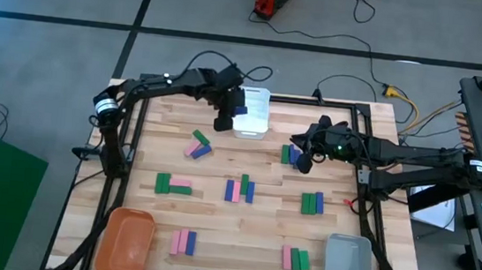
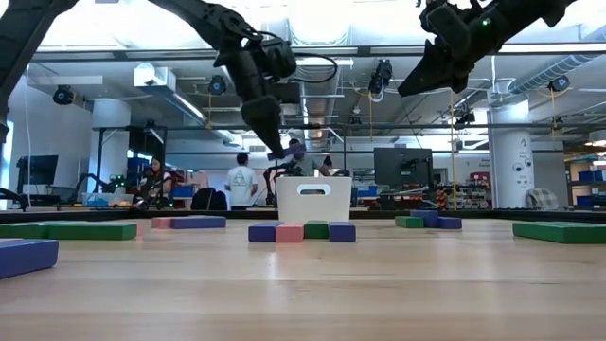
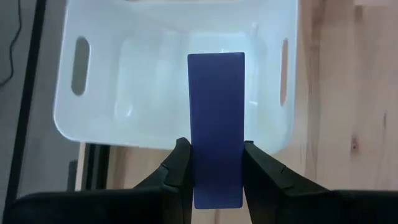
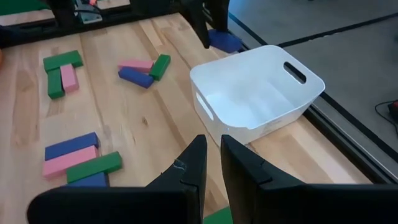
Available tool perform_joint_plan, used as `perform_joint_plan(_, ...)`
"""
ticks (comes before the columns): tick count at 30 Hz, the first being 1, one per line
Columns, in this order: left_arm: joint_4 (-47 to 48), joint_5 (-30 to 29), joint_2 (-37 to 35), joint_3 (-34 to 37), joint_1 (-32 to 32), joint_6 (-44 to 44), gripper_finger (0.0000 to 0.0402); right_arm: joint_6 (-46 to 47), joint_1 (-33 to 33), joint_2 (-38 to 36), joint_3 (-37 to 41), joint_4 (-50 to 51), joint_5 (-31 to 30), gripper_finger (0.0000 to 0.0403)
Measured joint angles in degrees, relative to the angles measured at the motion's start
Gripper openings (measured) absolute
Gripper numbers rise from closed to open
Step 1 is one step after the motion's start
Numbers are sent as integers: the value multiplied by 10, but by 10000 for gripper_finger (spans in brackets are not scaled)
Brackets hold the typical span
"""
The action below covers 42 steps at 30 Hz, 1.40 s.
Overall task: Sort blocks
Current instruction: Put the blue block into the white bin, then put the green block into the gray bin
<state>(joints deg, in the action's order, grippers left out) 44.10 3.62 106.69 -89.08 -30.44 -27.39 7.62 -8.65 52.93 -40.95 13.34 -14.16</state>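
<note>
Clamped between the left gripper (image 3: 216, 163) fingers, one dark blue block (image 3: 216, 124) over the white bin (image 3: 124, 93); right gripper (image 4: 211, 163) seemingly nearly closed, empty.

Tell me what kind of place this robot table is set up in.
Probably an open-plan robotics lab or workshop. The low view shows people at workstations with monitors under exposed ceiling ducts; the high view shows cables across a bare grey floor around the table.
</note>
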Motion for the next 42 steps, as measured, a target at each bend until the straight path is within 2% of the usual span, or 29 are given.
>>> perform_joint_plan(5, -42, 21, 0, 2, 0, -1, 78, 3, 0, 0, 0, 0, 0, 38)
perform_joint_plan(9, -102, 111, 0, 15, -1, 5, 78, 3, 0, 0, 0, 2, 0, 38)
perform_joint_plan(15, -150, 90, 0, 19, -1, 21, 79, 3, 0, 0, 0, 2, 0, 38)
perform_joint_plan(22, -140, 58, 0, 19, -1, 25, 102, 3, 0, 0, 0, 3, 0, 38)
perform_joint_plan(28, -136, 57, 0, 20, -1, 29, 120, 3, 0, 0, 0, 3, 0, 38)
perform_joint_plan(42, -136, 57, 0, 20, -2, 29, 125, 3, 0, 0, 0, 3, 0, 38)
